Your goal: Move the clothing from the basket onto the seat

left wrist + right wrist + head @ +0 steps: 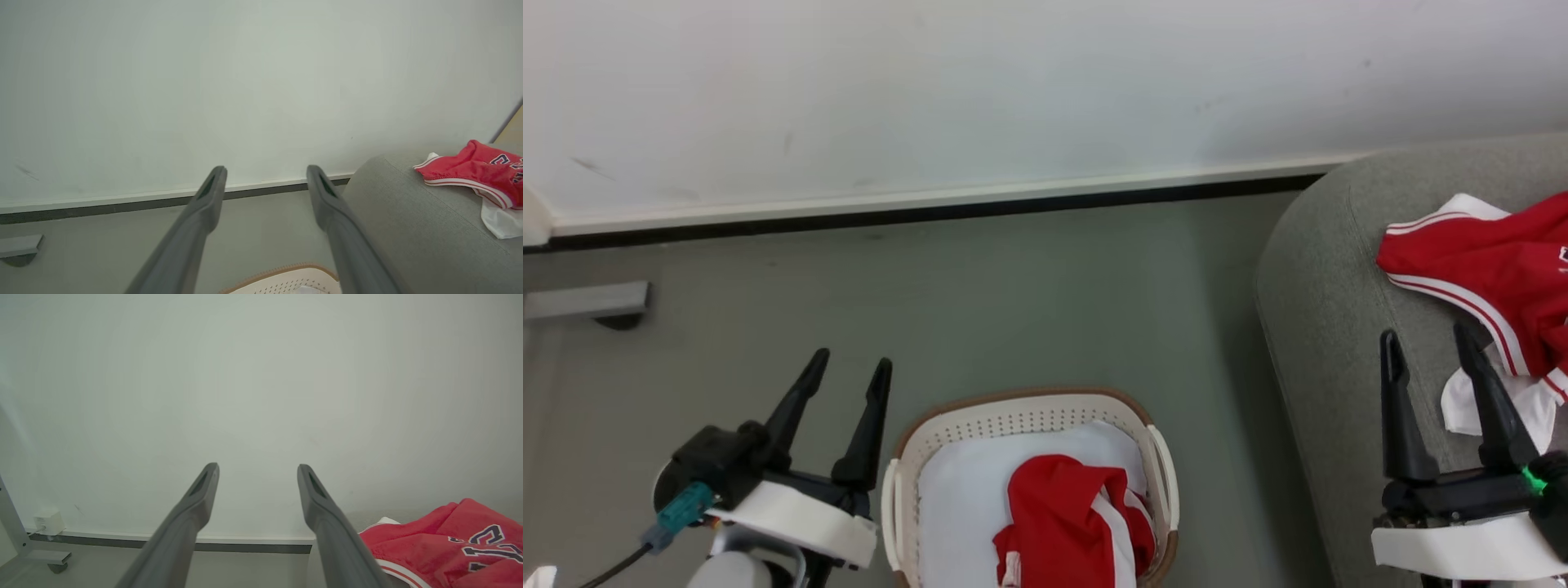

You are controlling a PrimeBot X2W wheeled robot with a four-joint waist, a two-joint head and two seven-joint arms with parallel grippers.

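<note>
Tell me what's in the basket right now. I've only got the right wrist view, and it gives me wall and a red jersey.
Observer: The basket holds a red garment lying on white fabric.
Operator: And over on my left?
Observer: The left tool is open and empty, just left of the basket.
Operator: Anything white over there already?
Observer: Yes, a white piece lies on the seat beside the red jersey, right by the open right tool.
</note>
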